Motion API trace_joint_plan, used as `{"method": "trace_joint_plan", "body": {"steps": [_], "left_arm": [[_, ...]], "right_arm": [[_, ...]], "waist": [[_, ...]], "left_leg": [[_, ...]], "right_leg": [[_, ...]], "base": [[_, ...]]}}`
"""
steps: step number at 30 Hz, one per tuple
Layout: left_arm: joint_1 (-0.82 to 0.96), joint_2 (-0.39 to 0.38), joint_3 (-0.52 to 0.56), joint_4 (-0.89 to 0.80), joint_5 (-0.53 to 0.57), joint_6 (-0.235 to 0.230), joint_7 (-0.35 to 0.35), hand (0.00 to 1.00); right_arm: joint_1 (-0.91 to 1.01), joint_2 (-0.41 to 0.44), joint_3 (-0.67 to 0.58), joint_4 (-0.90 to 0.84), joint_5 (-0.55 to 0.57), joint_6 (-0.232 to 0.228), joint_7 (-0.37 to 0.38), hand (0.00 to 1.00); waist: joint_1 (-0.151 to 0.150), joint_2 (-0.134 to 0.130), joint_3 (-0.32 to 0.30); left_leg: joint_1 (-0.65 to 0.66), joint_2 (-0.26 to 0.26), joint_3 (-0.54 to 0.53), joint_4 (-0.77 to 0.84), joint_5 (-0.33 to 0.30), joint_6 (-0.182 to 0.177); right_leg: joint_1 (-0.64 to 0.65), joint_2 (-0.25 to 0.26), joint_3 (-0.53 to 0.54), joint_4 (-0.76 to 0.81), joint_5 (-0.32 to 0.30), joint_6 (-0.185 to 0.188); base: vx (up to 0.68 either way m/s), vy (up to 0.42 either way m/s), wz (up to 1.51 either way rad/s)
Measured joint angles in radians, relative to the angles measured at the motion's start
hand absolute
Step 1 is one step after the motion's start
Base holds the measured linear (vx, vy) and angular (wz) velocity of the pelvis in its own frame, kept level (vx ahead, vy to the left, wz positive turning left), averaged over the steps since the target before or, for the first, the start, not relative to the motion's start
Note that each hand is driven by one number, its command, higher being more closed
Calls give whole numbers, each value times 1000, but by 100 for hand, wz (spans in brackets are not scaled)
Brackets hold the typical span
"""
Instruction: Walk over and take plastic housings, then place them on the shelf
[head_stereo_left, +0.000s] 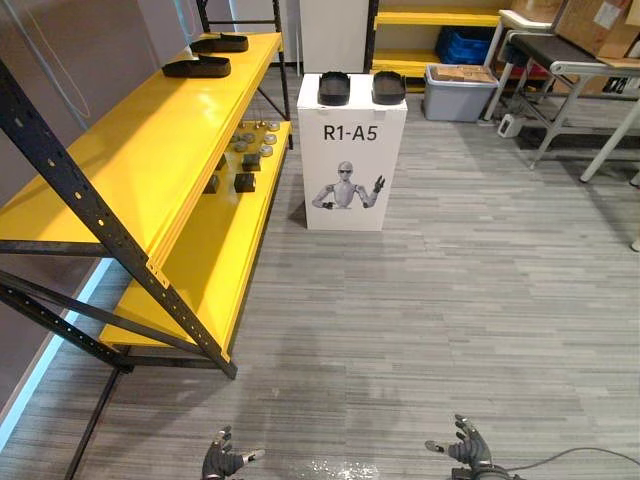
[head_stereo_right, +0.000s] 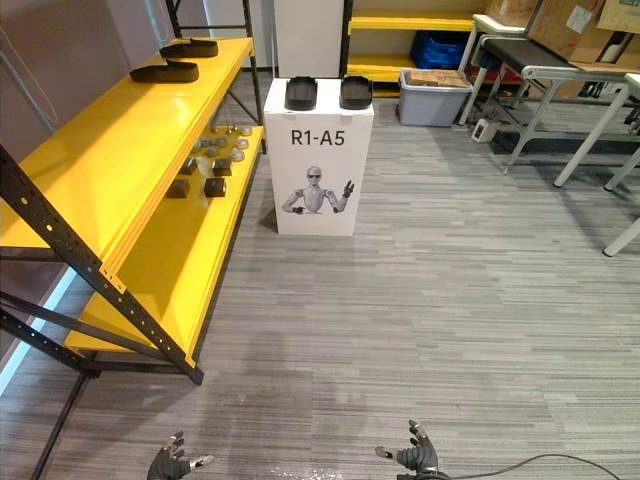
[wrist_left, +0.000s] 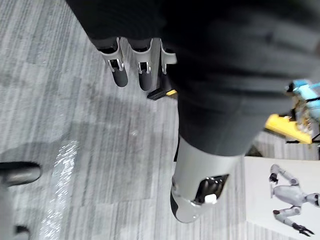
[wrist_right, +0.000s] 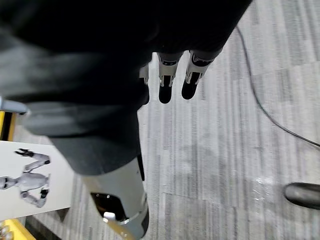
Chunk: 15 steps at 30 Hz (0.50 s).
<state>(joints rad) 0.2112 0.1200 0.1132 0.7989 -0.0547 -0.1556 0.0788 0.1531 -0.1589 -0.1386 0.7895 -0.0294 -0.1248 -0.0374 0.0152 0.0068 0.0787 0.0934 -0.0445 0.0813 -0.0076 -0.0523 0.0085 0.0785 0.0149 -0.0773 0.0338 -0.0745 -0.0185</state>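
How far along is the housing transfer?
Two black housings already lie on the yellow shelf. In hand: nothing; left hand and right hand hang open, empty. Left: two more housings sit on the white stand ahead.

Setting: robotics lab / storage-type test area, not a home. Evidence: white pedestal (head_stereo_left: 352, 160) w/ robot picture on front, standing on grey carpet-tile floor (head_stereo_left: 450, 300). Just left of pedestal: yellow rack (head_stereo_left: 150, 150), industrial type, small parts (head_stereo_left: 252, 140) on lower shelf. Behind pedestal: 2nd yellow rack (head_stereo_left: 435, 18). Right of and behind pedestal: grey tote (head_stereo_left: 458, 95), blue crate (head_stereo_left: 462, 45), metal-leg tables (head_stereo_left: 545, 48) w/ cardboard boxes (head_stereo_left: 590, 22).
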Motion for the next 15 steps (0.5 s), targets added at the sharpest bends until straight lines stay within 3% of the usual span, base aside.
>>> {"method": "trace_joint_plan", "body": {"steps": [15], "left_arm": [[60,-18,17,-125,-42,-11,-4,0]], "right_arm": [[6,-2,-20,-72,27,-2,-4,0]], "waist": [[-3,8,-1]], "left_leg": [[14,1,3,-5,0,0]], "right_leg": [[10,1,-5,3,-6,10]], "base": [[-36,-8,0]]}}
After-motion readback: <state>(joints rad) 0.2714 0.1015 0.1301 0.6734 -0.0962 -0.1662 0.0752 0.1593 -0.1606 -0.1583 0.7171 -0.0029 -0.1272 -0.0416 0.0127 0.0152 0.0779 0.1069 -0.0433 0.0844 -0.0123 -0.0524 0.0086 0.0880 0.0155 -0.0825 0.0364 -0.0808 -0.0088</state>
